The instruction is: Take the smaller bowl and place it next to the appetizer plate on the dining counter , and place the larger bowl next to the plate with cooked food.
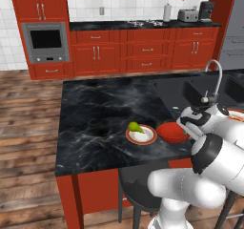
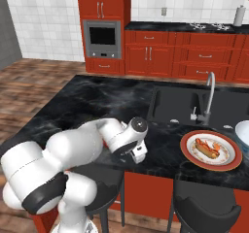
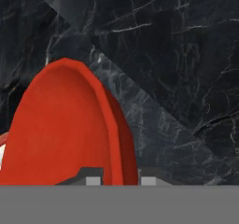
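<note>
The smaller bowl (image 1: 171, 131), glossy red, is low over the dining counter (image 1: 95, 113), just right of the appetizer plate (image 1: 141, 135) with its green pear-shaped piece (image 1: 135, 127). I cannot tell whether the bowl rests on the counter. My gripper (image 1: 186, 129) reaches in from the right. In the hand view my gripper (image 3: 120, 181) is shut on the smaller bowl's rim (image 3: 109, 125), one fingertip (image 3: 93, 180) inside and one outside. The plate with cooked food (image 2: 211, 151) lies near the counter's front edge on the right. The larger bowl (image 2: 243, 132) peeks in at the right border.
A black sink (image 2: 194, 103) with a curved steel faucet (image 2: 209, 96) is set into the counter behind the plates. Dark stools (image 2: 204, 208) stand under the counter's front edge. Red cabinets and an oven (image 1: 46, 42) line the far wall.
</note>
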